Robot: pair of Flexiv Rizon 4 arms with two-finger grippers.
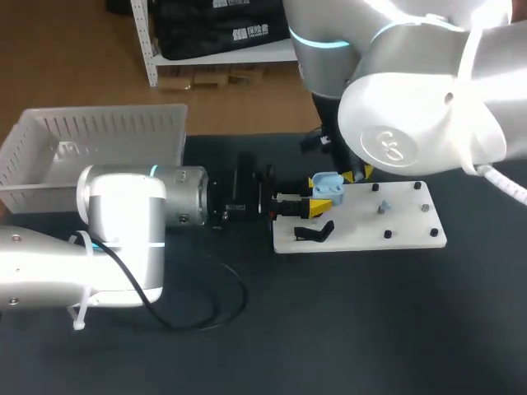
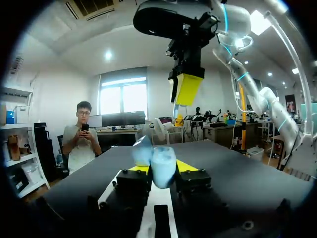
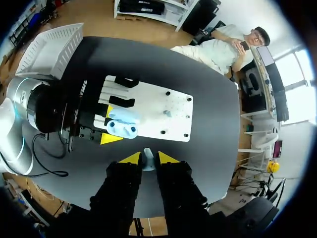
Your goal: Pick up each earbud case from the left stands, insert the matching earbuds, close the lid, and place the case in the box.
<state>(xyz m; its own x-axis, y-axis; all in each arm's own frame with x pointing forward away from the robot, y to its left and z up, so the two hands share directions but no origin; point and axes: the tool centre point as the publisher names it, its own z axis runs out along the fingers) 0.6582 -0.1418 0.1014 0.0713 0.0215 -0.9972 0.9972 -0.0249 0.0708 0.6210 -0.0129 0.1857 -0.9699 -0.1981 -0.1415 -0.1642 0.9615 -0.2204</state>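
My left gripper [image 1: 319, 196] comes in from the left and is shut on a light-blue earbud case [image 1: 328, 186] at the left end of the white stand board [image 1: 395, 226]. The case [image 2: 161, 168] sits between the yellow tips with its lid [image 2: 142, 150] open. In the right wrist view the open case [image 3: 123, 128] lies ahead and to the left of my right gripper [image 3: 148, 157], which is shut on a small pale earbud [image 3: 148, 162]. Another earbud [image 3: 167, 113] sits on the board. Two black stands [image 3: 122, 92] stand beside the case.
A white slatted basket [image 1: 90, 144] stands at the back left of the black table. The left arm's black cable [image 1: 210, 309] loops on the table in front. A black stand [image 1: 316, 233] is on the board's near left corner.
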